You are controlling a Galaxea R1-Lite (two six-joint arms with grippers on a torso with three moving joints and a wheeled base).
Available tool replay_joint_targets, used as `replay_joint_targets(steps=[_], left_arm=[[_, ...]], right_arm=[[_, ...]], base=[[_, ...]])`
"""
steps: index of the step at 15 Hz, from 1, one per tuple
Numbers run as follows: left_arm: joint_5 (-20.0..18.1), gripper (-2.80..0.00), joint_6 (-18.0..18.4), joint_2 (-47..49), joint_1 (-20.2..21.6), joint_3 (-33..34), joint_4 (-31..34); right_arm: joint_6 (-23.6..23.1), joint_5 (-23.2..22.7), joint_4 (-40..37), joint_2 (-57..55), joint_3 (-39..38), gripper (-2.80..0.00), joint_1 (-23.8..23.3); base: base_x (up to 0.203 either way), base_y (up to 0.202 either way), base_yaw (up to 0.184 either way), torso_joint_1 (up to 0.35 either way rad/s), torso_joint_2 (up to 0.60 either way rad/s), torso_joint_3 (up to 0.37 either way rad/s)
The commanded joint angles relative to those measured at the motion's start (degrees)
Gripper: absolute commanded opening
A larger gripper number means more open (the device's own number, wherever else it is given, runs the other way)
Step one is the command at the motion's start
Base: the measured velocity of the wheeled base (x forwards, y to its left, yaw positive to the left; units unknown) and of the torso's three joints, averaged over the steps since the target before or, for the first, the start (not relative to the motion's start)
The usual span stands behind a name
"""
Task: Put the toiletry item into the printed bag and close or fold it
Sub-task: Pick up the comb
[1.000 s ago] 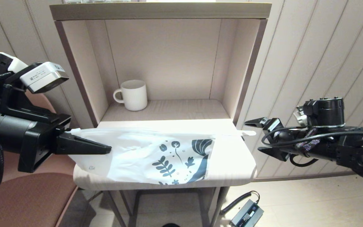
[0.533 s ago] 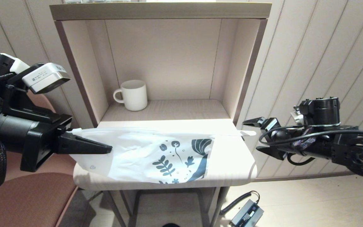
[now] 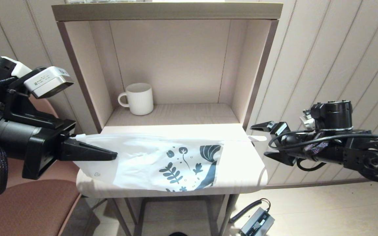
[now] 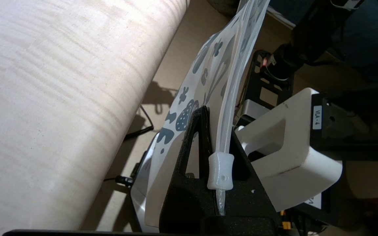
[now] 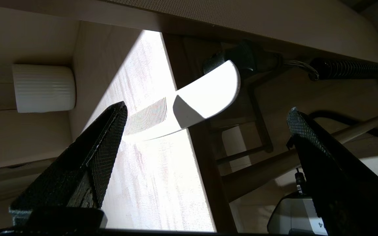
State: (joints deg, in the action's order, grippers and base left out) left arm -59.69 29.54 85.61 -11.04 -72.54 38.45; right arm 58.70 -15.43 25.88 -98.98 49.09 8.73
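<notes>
Crosswise, comb [image 3: 257, 138] handle overhangs table [image 3: 241, 170] toward open right hand [image 3: 258, 141]

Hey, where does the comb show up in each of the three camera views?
Head view: the comb lies along the table's far edge, its rounded end past the right edge, before the right claw.
Left wrist view: not in it.
Right wrist view: the comb is mid-picture between the open fingers, handle end overhanging the table.
Shared landmark: the white mug.

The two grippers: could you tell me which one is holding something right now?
The left gripper, shut on the printed bag; the right gripper is open and empty, beside the comb.
</notes>
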Motion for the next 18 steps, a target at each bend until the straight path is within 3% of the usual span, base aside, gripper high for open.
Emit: replay_joint_targets(steps=[1,5,10,18], left_arm=[[-0.5,-2.8,0.2,-0.2,0.0,0.3,0.1],[-1.0,-2.8,0.2,-0.6,0.0,0.8,0.1],[-1.0,-2.8,0.1,-0.6,0.0,1.1,0.1],[-1.0,-2.8,-0.1,-1.1,0.0,2.0,0.1]], right_arm=[[1.5,0.0,0.1,0.8,-0.6,0.0,-1.7],[6.9,-0.2,0.9,4.7,-1.8,0.0,-1.4],[11.2,-3.6,0.9,6.0,-2.2,0.0,-1.3],[12.2,-3.6,0.9,3.8,-2.5,0.0,-1.3]], base=[[0.0,0.0,0.0,0.0,0.0,0.0],[0.0,0.0,0.0,0.0,0.0,0.0],[0.0,0.0,0.0,0.0,0.0,0.0],[0.0,0.0,0.0,0.0,0.0,0.0]])
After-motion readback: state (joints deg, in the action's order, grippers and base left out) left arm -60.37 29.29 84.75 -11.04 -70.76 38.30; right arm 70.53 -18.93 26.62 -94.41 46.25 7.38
